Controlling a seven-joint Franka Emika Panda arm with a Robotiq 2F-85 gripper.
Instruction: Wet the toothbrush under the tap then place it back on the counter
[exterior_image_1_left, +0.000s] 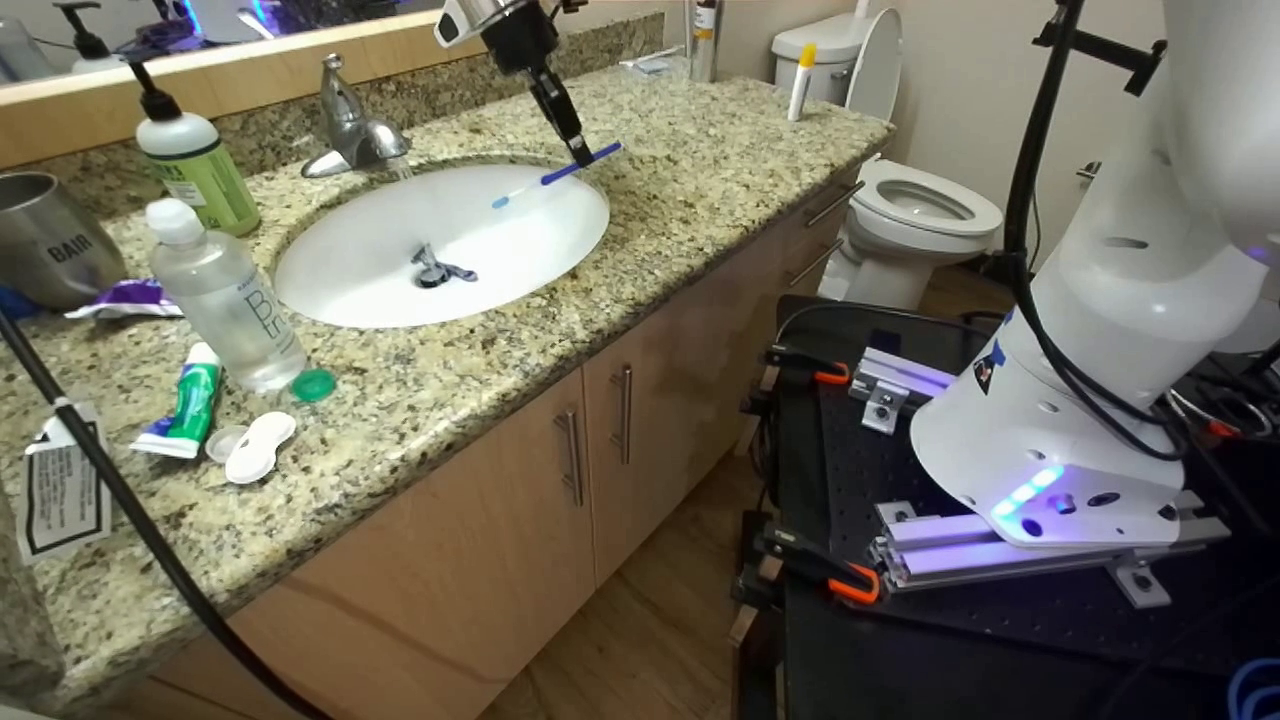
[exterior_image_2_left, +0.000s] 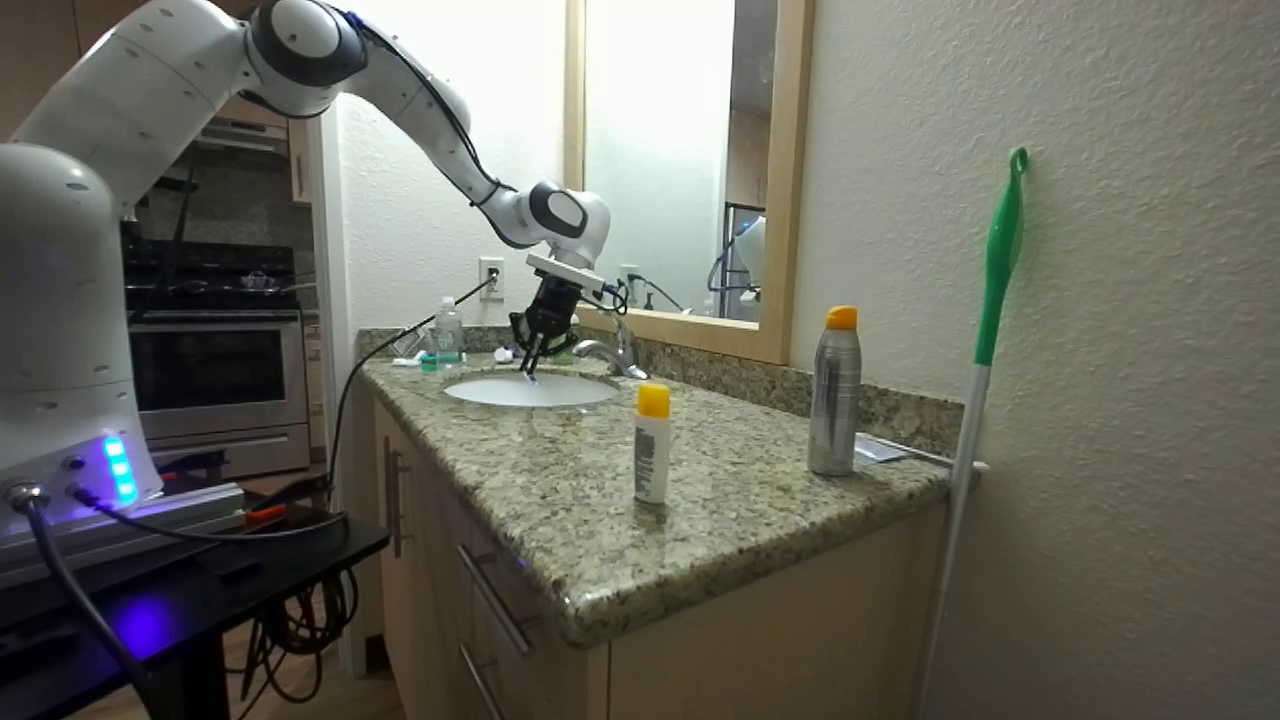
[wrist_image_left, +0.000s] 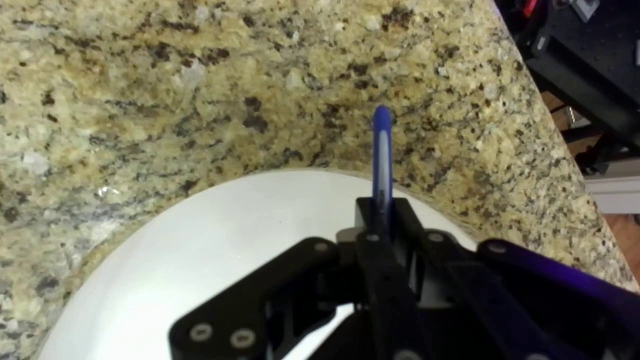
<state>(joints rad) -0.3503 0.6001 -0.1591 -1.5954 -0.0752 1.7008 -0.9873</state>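
My gripper (exterior_image_1_left: 580, 156) is shut on the toothbrush (exterior_image_1_left: 558, 174), over the right end of the white basin (exterior_image_1_left: 345, 290). The toothbrush has a blue handle, a pale neck and a light-blue head; the head slopes down over the basin. In the wrist view the handle (wrist_image_left: 382, 155) sticks out between the fingertips (wrist_image_left: 384, 212); the head is hidden. The chrome tap (exterior_image_1_left: 355, 135) stands behind the basin, apart from the toothbrush; water seems to run from its spout. It also shows in an exterior view (exterior_image_2_left: 612, 350), beyond the gripper (exterior_image_2_left: 533, 366). The speckled counter (exterior_image_1_left: 690, 165) surrounds the basin.
A clear bottle (exterior_image_1_left: 225, 305), green soap pump (exterior_image_1_left: 200, 170), metal cup (exterior_image_1_left: 60, 245) and red-free green tube (exterior_image_1_left: 195, 400) stand or lie left of the basin. A yellow-capped white bottle (exterior_image_2_left: 652, 450) and silver can (exterior_image_2_left: 835, 400) stand at the counter's other end. A mirror (exterior_image_2_left: 675, 160) is behind.
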